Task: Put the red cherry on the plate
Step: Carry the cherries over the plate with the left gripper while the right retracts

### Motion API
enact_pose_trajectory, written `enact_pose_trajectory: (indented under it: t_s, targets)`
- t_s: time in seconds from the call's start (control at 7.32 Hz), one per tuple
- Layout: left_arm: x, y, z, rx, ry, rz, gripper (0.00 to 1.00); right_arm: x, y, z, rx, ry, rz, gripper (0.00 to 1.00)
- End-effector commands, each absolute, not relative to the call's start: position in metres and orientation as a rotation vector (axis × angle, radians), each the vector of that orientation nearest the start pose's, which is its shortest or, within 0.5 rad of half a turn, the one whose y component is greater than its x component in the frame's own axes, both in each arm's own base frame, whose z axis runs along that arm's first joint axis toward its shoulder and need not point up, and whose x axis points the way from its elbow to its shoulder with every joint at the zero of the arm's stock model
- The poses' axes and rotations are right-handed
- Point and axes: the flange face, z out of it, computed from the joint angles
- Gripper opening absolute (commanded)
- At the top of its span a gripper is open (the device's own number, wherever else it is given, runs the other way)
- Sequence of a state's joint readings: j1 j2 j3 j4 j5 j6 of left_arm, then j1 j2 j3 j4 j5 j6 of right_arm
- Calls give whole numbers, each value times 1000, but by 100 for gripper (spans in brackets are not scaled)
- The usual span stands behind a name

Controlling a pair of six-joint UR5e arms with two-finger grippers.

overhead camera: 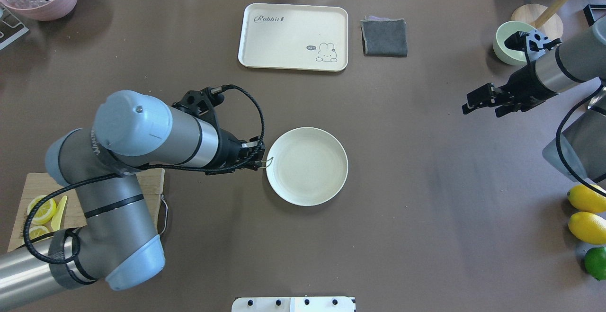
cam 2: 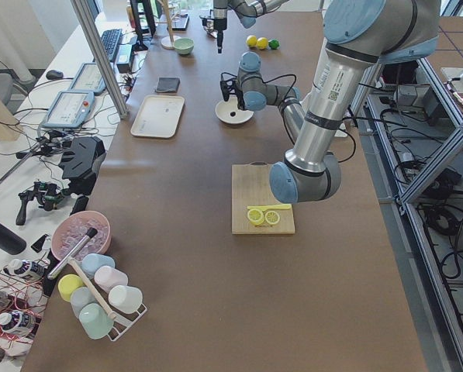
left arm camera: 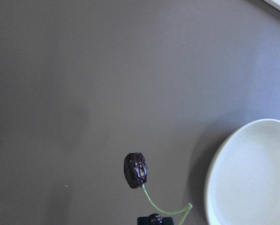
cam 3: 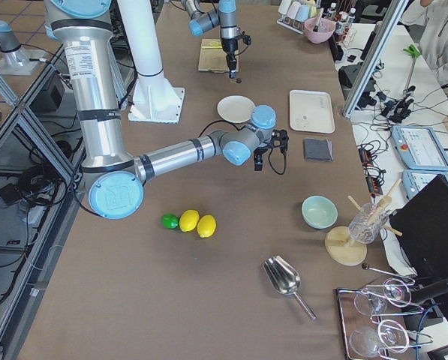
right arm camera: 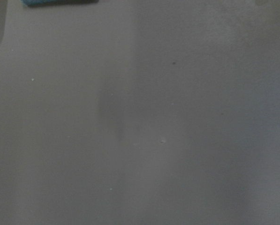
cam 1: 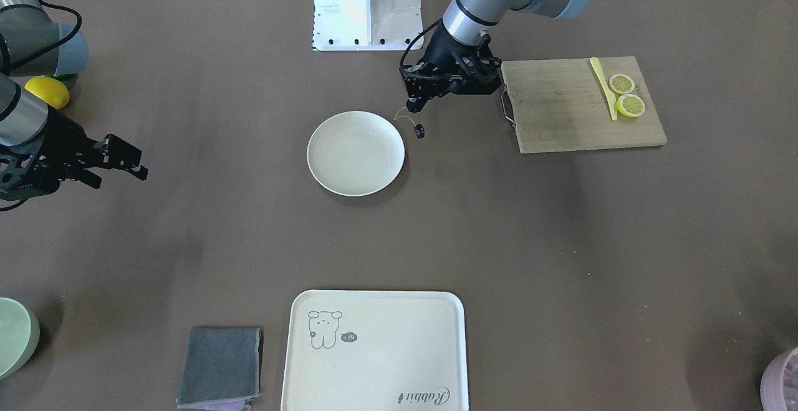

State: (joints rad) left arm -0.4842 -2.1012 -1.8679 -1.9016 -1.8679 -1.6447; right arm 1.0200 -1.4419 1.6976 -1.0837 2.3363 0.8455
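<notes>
Pinching tight, the left gripper (overhead camera: 259,160) sits just left of the plate (overhead camera: 307,167), close to its rim. It is closed on one little fruit of the red cherry (left arm camera: 135,170). The other little fruit hangs down from it on the green stem (left arm camera: 163,212). The fruit dangles over the brown table (overhead camera: 426,184), just beside the plate and not over it.

So the picking up looks done. The cherry is in the grip and seems to be off the table. What is left is a short move to the right, over the plate, and then letting go. The plate has nothing in it yet.

The hanging fruit is tiny, dark, almost black, and a bit bumpy on its skin. The stem is thin and bent like a hook. The plate is round, creamy white and smooth, with a low raised edge. The table is flat and dull.

Far to the right of the plate, the right gripper (overhead camera: 466,102) hangs with its fingers apart, holding nothing.
</notes>
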Motion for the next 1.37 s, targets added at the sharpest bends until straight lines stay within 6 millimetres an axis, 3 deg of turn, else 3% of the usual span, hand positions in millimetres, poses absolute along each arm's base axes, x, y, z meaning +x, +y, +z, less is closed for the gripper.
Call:
enact_pose_trajectory:
  t_s: [0.0, 0.27, 0.41, 0.55, 0.68, 0.82, 1.23]
  targets:
    - [539, -377, 165, -1, 1169, -330, 0, -198, -510, 512, 108, -962, -66, 100]
    - [549, -375, 164, -7, 1168, -322, 15, -195, -514, 526, 106, -952, -73, 100]
    - [548, -374, 163, -2, 1171, -315, 89, -196, -515, 525, 109, -951, -75, 100]
    - [544, -377, 161, 3, 1176, -316, 98, -195, -516, 524, 112, -950, -74, 100]
    - [536, -387, 165, 10, 1168, -330, 98, -192, -517, 523, 115, -953, -70, 100]
    - [512, -405, 186, 34, 1144, -314, 98, -189, -519, 523, 117, -952, -62, 100]
    - [402, -443, 266, 77, 1024, -193, 98, -161, -525, 525, 144, -942, -27, 100]
